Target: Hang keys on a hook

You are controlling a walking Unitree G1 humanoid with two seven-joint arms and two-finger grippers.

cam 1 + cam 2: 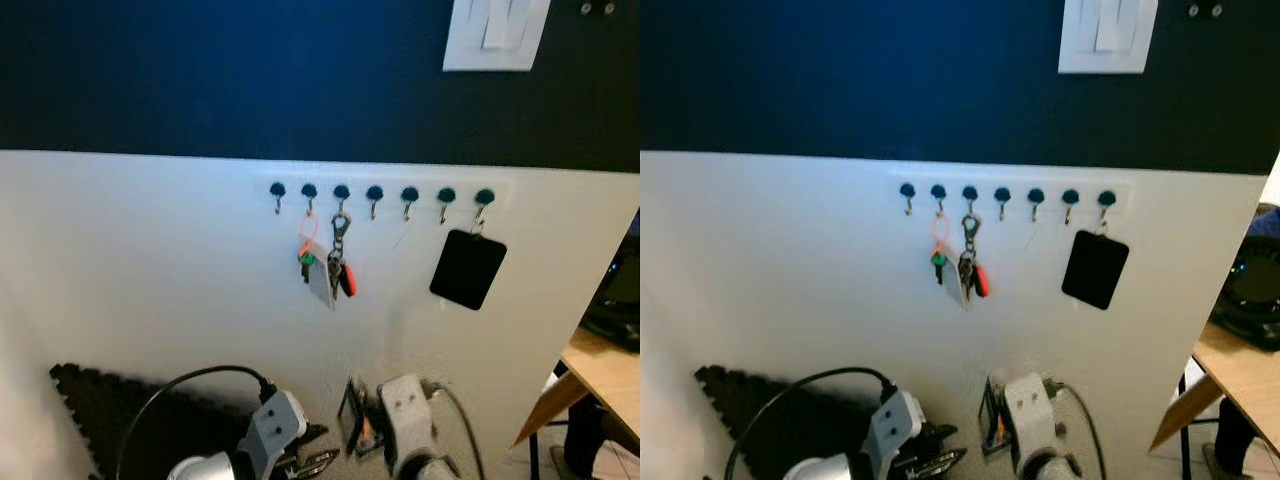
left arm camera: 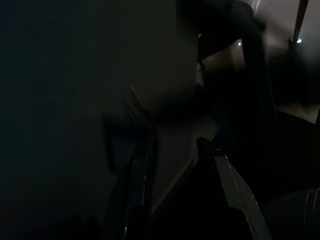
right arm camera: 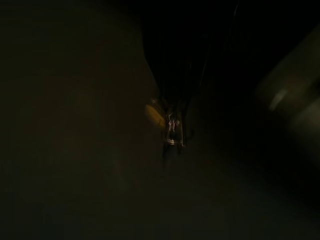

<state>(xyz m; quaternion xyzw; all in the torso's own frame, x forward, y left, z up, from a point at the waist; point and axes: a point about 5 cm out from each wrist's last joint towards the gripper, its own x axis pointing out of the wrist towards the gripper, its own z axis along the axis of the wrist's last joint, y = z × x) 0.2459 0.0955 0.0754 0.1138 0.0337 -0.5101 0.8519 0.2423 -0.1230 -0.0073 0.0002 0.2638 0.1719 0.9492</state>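
**Steel hooks in a row, keys low in right pincer**

Steel hooks line the white wall; two hold key bunches, the last a black tag. Four hooks empty. Right pincer sits low by the wall w/ what looks like an orange-tagged key set between its fingers; grip seems closed on it, not certain. Left pincer idle, opening unclear.

Keys prob. light, loose, jingly; they'll swing. Best held by the ring so it drops over a hook.

Right wrist view, very dark, shows a faint glint of metal; head views show the hooks.
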